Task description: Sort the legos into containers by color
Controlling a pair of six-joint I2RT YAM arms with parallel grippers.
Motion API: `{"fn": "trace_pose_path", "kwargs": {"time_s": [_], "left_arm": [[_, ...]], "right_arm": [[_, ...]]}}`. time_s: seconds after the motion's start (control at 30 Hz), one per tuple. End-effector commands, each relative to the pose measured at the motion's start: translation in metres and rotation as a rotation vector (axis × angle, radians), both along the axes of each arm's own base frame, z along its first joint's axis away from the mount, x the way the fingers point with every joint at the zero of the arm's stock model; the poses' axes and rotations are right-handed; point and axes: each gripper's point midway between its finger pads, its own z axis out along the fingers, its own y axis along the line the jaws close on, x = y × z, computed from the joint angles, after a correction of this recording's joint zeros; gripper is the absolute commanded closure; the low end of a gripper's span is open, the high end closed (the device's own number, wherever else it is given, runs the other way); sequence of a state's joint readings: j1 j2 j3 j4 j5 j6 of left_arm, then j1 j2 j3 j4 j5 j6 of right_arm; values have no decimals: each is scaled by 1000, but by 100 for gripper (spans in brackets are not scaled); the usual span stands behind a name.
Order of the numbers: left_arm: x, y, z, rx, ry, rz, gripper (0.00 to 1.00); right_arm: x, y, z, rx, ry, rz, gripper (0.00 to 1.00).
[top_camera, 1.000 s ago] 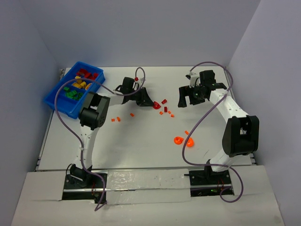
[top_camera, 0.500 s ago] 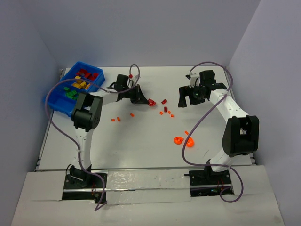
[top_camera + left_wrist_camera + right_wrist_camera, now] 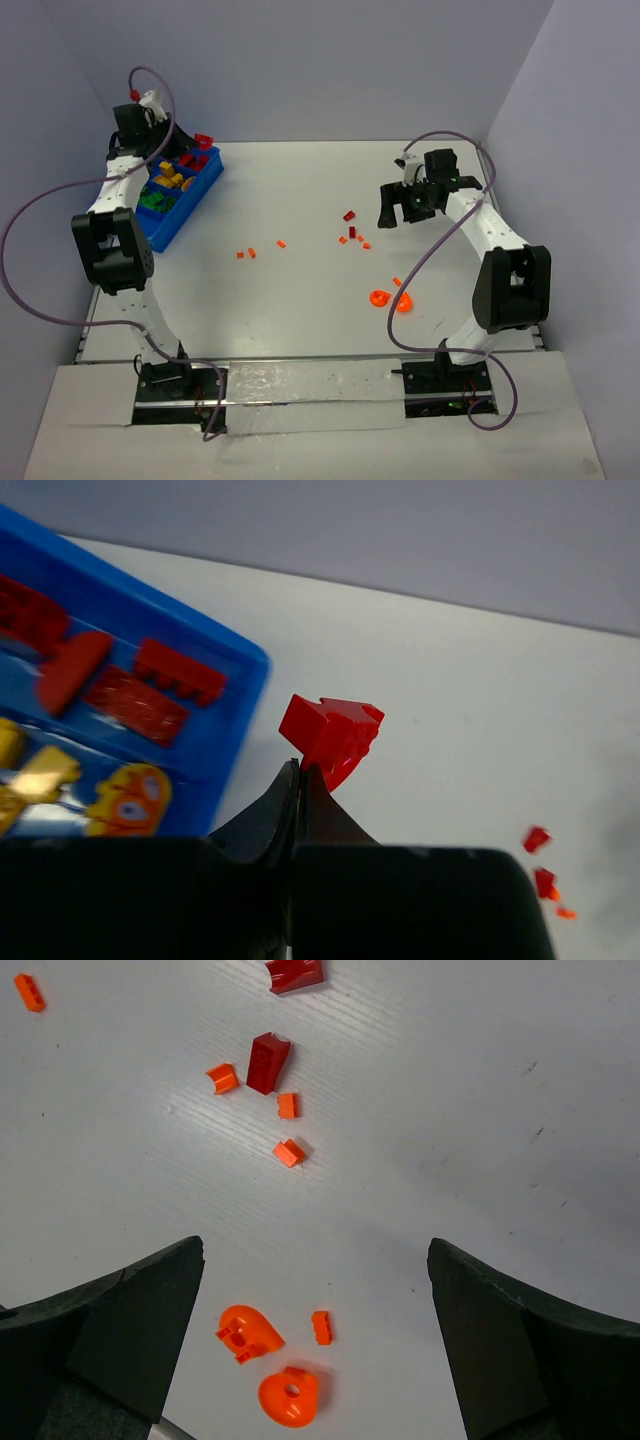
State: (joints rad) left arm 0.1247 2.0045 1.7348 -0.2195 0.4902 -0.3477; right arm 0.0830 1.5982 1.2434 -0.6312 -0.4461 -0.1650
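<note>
My left gripper (image 3: 300, 770) is shut on a red lego brick (image 3: 333, 738), pinched by its lower corner at the fingertips. In the top view this brick (image 3: 204, 138) hangs over the far right corner of the blue container (image 3: 186, 213). Inside the container lie red bricks (image 3: 160, 685), yellow ones (image 3: 170, 178) and green ones (image 3: 154, 199), each colour in its own compartment. My right gripper (image 3: 315, 1260) is open and holds nothing, above loose legos: a red brick (image 3: 268, 1062), small orange bits (image 3: 289, 1152) and two orange rounded pieces (image 3: 248, 1332).
More small orange bits (image 3: 246, 253) lie mid-table, with another (image 3: 281, 243) beside them. A second red brick (image 3: 348, 215) sits near the right gripper (image 3: 400, 208). Grey walls close in the table on the left, back and right.
The left arm has swung from the middle of the table to the far left, carrying the red brick to the container. The right arm has not moved.
</note>
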Motion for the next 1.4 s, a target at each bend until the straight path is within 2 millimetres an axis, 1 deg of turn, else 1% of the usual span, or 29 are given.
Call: {"fn": "trace_pose_path", "kwargs": {"time_s": [0.0,0.07,0.1,0.13,0.17,0.23,0.27,0.4,0.47,0.6,0.7,0.73,0.77,0.8,0.83,0.87,0.9,0.97,1.0,1.13,1.17,1.3,1.37], "left_arm": [[32,43,3,138,-43,124,100],[50,57,5,157,-67,163,100],[56,61,4,163,-73,173,100],[63,65,-4,171,-70,181,100],[70,69,-3,180,-79,198,100],[75,72,0,186,-89,210,100],[77,74,-5,189,-84,217,100],[74,80,-28,202,-51,226,100],[70,81,-33,199,-44,225,100],[61,79,-51,190,-8,205,100],[58,75,-60,182,10,183,100],[58,74,-66,177,26,176,100],[57,72,-73,172,48,168,98],[58,73,-76,170,57,166,94],[58,72,-80,170,63,165,93],[58,72,-82,169,70,167,86],[59,73,-82,169,66,164,78],[60,72,-80,169,60,161,66],[61,72,-79,169,56,160,58],[65,73,-74,179,56,158,46],[66,74,-71,182,54,159,44],[64,74,-52,185,23,163,42],[60,70,-29,177,-21,157,42]], "right_arm": [[11,6,23,14,-75,13,0],[11,6,22,14,-73,13,0],[11,7,21,13,-70,14,0],[12,7,20,12,-67,14,0],[12,6,20,10,-67,14,0],[12,6,20,6,-66,13,0],[12,5,20,4,-65,12,0],[12,4,18,-2,-61,10,0],[13,4,18,-4,-60,10,0],[15,5,15,1,-49,12,0],[16,6,15,4,-46,14,0],[16,6,14,3,-46,15,0],[17,6,14,1,-47,12,0],[18,6,14,-2,-48,10,0],[19,6,14,-1,-49,8,0],[21,6,14,-1,-50,6,0],[21,7,14,-1,-50,8,0],[23,10,13,-1,-50,8,0],[25,11,12,-1,-52,11,0],[32,23,11,-17,-73,24,1],[35,26,10,-24,-78,25,1],[46,35,3,-64,-92,15,3],[57,38,-6,-109,-95,-13,5]]}}
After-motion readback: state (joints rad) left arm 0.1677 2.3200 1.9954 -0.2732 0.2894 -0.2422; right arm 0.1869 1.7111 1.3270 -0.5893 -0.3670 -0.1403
